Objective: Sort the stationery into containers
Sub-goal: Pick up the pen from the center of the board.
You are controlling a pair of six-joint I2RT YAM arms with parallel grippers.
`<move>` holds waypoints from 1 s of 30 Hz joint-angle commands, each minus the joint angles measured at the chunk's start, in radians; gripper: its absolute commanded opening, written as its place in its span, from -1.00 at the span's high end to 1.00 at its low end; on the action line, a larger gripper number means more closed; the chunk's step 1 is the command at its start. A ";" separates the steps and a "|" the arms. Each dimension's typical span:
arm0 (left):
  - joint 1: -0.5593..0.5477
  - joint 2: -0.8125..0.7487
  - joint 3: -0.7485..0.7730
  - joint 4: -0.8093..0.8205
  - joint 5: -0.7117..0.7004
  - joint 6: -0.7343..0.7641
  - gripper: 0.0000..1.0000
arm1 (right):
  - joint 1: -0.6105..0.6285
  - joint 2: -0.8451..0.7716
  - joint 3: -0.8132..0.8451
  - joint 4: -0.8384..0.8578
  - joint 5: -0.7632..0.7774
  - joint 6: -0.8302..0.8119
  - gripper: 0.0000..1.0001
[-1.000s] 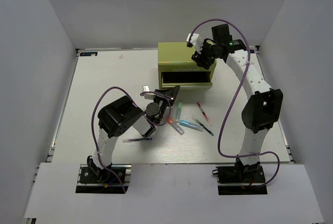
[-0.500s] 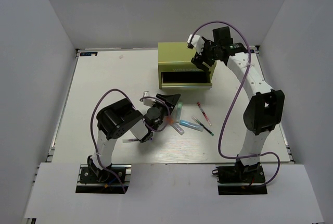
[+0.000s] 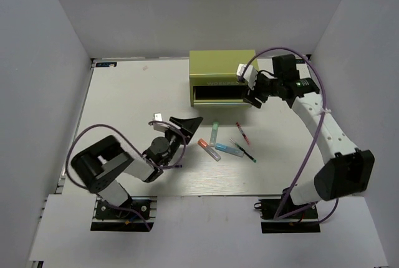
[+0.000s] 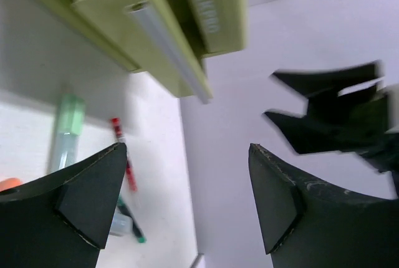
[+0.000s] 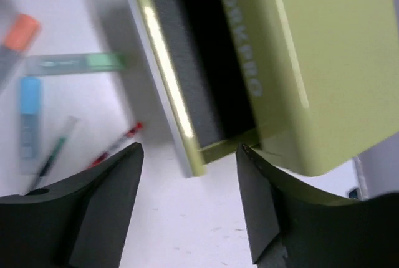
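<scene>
The yellow-green tool chest (image 3: 223, 71) stands at the back with its lower drawer (image 3: 221, 95) pulled open. The stationery lies in front of it: an orange-capped marker (image 3: 202, 145), a green-capped marker (image 3: 214, 132), a blue-capped marker (image 3: 225, 149), a red pen (image 3: 241, 132) and a green pen (image 3: 244, 151). My left gripper (image 3: 177, 120) hangs open and empty left of the markers, pointing level over them (image 4: 187, 149). My right gripper (image 3: 252, 90) is open and empty at the drawer's right end (image 5: 189, 149). In the right wrist view the drawer (image 5: 187, 62) looks dark inside.
A thin dark pen (image 3: 171, 167) lies partly under my left arm. The table's white walls close in on three sides. The right arm's purple cable arcs over the chest's right corner.
My left gripper has opened and drawn back left and toward the near edge, leaving the orange-capped marker on the table. My right gripper has swung from above the chest's front right edge to the drawer's right end.
</scene>
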 commanded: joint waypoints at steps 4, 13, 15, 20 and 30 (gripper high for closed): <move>0.009 -0.389 0.025 -0.454 0.045 0.188 -0.92 | 0.007 -0.196 -0.187 -0.020 -0.221 -0.076 0.09; 0.028 -0.546 0.314 -1.273 0.004 0.342 -0.67 | 0.029 -0.170 -0.340 -0.113 -0.291 -0.102 0.39; 0.037 -0.537 0.403 -1.390 0.004 0.382 -0.40 | 0.064 -0.167 -0.398 -0.049 -0.284 -0.071 0.22; 0.037 -0.487 0.519 -1.676 0.013 0.406 -0.67 | 0.138 -0.131 -0.507 0.081 -0.258 0.039 -0.23; 0.037 -0.566 0.457 -1.793 0.013 0.291 -1.00 | 0.270 -0.013 -0.580 0.302 -0.031 0.133 -0.25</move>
